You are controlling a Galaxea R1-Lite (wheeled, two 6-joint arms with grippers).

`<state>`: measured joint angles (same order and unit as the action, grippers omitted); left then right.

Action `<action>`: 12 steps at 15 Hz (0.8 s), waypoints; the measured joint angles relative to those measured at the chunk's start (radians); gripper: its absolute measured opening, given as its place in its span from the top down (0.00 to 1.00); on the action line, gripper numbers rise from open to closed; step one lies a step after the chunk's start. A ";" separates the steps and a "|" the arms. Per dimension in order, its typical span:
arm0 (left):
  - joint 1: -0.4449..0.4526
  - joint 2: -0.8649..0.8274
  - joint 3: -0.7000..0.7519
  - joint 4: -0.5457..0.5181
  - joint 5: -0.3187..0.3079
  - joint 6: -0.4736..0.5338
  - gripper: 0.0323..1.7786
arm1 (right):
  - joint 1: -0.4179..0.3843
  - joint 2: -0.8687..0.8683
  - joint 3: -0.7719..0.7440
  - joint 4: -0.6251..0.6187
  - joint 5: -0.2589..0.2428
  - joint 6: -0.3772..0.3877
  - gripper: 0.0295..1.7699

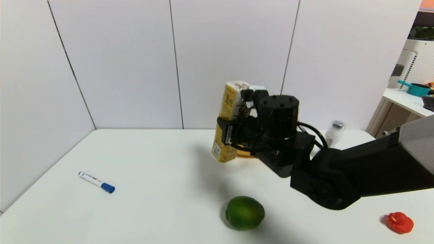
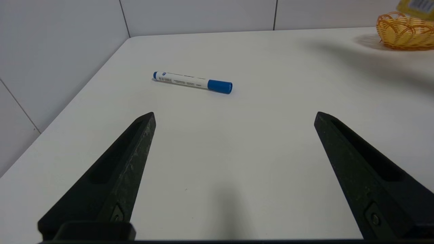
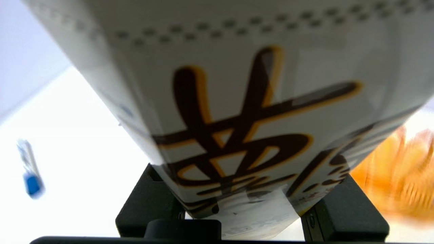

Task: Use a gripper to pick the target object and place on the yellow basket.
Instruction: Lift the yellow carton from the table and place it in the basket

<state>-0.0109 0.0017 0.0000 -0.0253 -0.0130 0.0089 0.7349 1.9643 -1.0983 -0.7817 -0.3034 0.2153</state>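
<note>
White surface [image 1: 152, 162]: carries all loose items; white panelled wall behind.

Right end effector [image 1: 234, 134]: black, on a thick cylindrical wrist, reaching in from the right side of the head view. Clamped across the lower body of the chip box [image 1: 230, 115], one finger on each side, as the right wrist view confirms with the box [image 3: 237, 101] filling the space between the two black fingers [image 3: 149, 203].

Chip box: tall, slim, yellow and white, dark Chinese characters on its face. Held off the surface, tilted slightly, its bottom corner just above and beside the yellow basket.

Yellow basket [image 2: 403, 32]: open-woven wicker, looped rim, near the far edge of the surface; mostly hidden behind box and wrist in the head view. Nothing visible inside it.

Left end effector [image 2: 234, 118]: fingers spread wide, holding nothing, hovering low over the surface near the marker.

Marker [image 1: 96, 182]: white barrel, blue cap, lying flat toward the left.

Lime [image 1: 244, 212]: green, near front centre.

Red object [image 1: 400, 222]: small, front right; kind unclear.

Clear bottle [image 1: 335, 132]: dark cap, far right, behind the arm.
</note>
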 joint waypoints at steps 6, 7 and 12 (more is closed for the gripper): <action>0.000 0.000 0.000 0.000 0.000 0.000 0.05 | -0.147 0.012 -0.149 0.021 0.239 -0.095 0.52; 0.000 0.000 0.000 0.000 0.000 0.000 0.05 | -0.166 0.034 -0.165 0.021 0.256 -0.103 0.52; 0.000 0.000 0.000 0.000 0.000 0.000 0.05 | -0.269 0.157 -0.264 0.051 0.337 -0.160 0.52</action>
<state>-0.0109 0.0017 0.0000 -0.0257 -0.0128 0.0091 0.4655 2.1211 -1.3628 -0.7311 0.0340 0.0551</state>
